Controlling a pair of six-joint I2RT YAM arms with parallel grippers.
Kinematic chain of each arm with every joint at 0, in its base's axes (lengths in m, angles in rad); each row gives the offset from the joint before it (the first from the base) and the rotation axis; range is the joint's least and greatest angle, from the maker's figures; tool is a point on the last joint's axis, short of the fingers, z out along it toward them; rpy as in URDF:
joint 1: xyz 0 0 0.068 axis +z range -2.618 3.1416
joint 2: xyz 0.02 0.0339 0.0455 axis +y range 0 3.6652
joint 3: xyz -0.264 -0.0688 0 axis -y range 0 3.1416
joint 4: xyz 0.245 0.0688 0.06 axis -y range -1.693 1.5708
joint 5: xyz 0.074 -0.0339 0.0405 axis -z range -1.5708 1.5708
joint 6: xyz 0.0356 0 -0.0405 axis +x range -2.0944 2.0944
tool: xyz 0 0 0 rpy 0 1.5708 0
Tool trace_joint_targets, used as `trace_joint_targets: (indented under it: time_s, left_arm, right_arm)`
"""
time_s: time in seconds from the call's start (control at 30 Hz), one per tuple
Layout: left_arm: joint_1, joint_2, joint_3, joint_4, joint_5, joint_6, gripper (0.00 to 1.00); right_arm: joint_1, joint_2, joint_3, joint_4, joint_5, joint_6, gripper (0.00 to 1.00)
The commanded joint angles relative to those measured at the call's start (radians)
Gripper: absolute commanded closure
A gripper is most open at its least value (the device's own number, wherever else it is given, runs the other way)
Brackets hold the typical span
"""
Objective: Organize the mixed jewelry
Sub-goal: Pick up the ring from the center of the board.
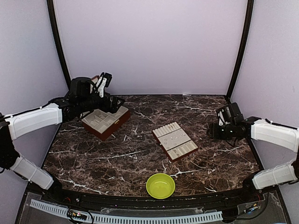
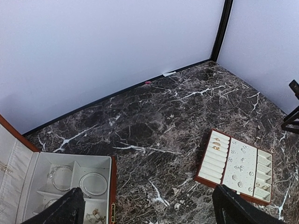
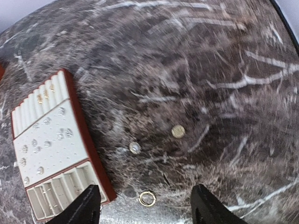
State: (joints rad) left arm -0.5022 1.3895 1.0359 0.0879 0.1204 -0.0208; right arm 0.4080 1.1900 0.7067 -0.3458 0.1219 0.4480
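Pale lilac walls (image 1: 149, 42) and black corner posts (image 1: 58, 46) close in the dark, white-veined marble table (image 1: 117, 154). At the left of the overhead view the left gripper (image 2: 148, 191) hangs spread wide and empty over the open box (image 2: 25, 186), which holds two thin wire hoops (image 2: 93, 183). The tray (image 1: 174, 141) at centre carries small pale pieces (image 2: 240, 168), a green bowl (image 1: 160, 185) sits below it, and at right the right gripper (image 3: 145, 189) is parted and empty over a small ring (image 3: 147, 199), a silvery bead (image 3: 135, 148) and a gold bead (image 3: 178, 131) loose on the marble.
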Motion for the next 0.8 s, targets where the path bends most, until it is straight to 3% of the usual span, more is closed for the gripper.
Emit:
trace_joint_targets:
  time_s: [0.0,0.37,0.77]
  left_arm:
    - [0.005,-0.018,-0.020,0.030,0.046,0.011,0.03]
    - [0.005,-0.039,-0.028,0.035,0.064,0.009,0.04]
    - [0.005,-0.039,-0.024,0.026,0.084,-0.003,0.05]
  right_arm:
    - [-0.014,0.068,-0.037,-0.006,-0.021,0.056,0.43]
    - [0.000,0.143,-0.080,0.005,-0.049,0.077,0.72]
    - [0.051,0.256,-0.032,0.004,-0.027,0.027,0.85]
